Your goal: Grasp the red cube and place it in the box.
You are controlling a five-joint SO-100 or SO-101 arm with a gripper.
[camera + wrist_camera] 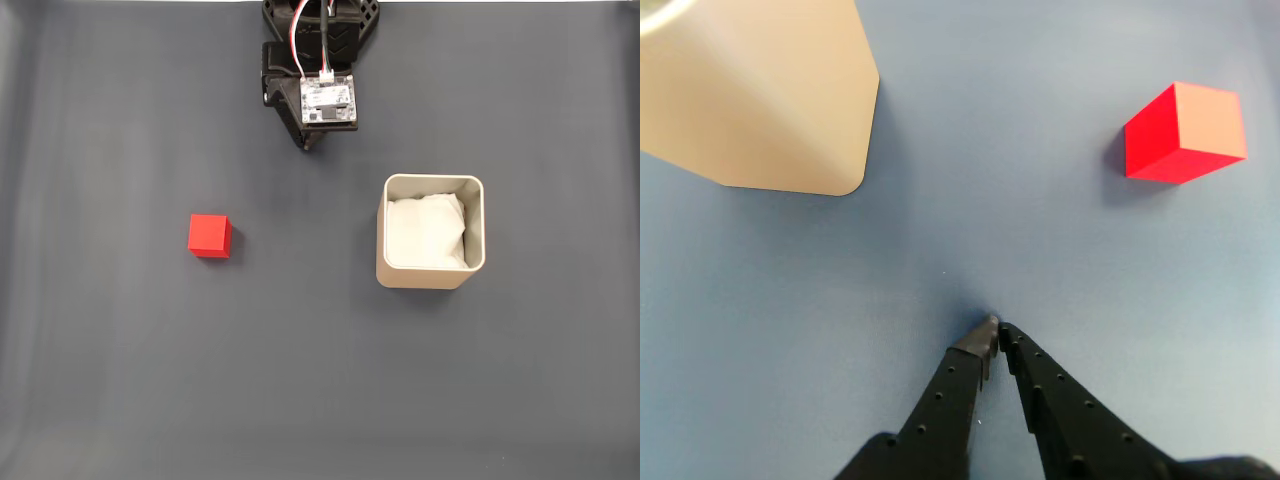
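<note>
Cube sits up and right of our claw in the wrist view, well apart; box lies up-left. Claw is clenched on nothing, tips touching. We judge we must swing right and spread before reaching.

gripper closed, empty, tips down
</note>
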